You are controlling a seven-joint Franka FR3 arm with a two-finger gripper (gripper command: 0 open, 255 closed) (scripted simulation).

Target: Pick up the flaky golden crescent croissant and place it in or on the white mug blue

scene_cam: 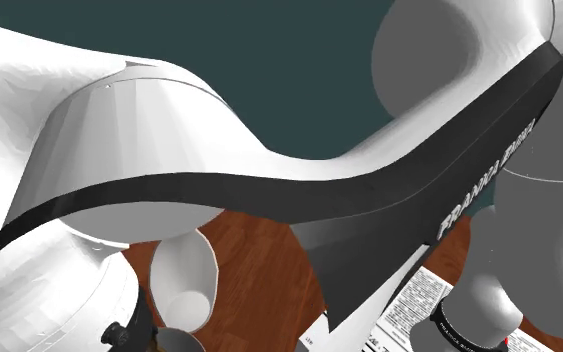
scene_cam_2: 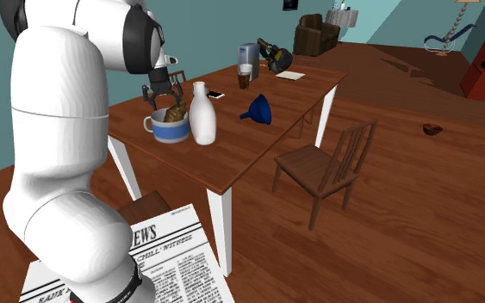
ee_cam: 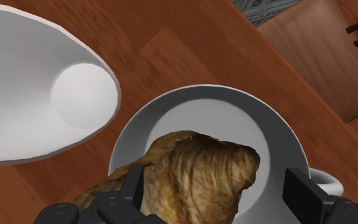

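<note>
Desk (scene_cam_2: 253,146): a brown wooden top is resting on white legs. Sitting directly on it:
- a white mug with a blue band (scene_cam_2: 170,131), just beside a white bottle (scene_cam_2: 202,116)
- a blue funnel (scene_cam_2: 258,109)
- a phone (scene_cam_2: 216,95)
- a glass of dark liquid (scene_cam_2: 245,80)
- a grey appliance (scene_cam_2: 248,52)
- a dark kettle (scene_cam_2: 277,58)
- a white sheet (scene_cam_2: 290,76)

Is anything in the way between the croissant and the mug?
No, nothing visible is in the way. The croissant is right at the mug's open mouth, below the open gripper. The white bottle stands beside the mug, not over it.
</note>
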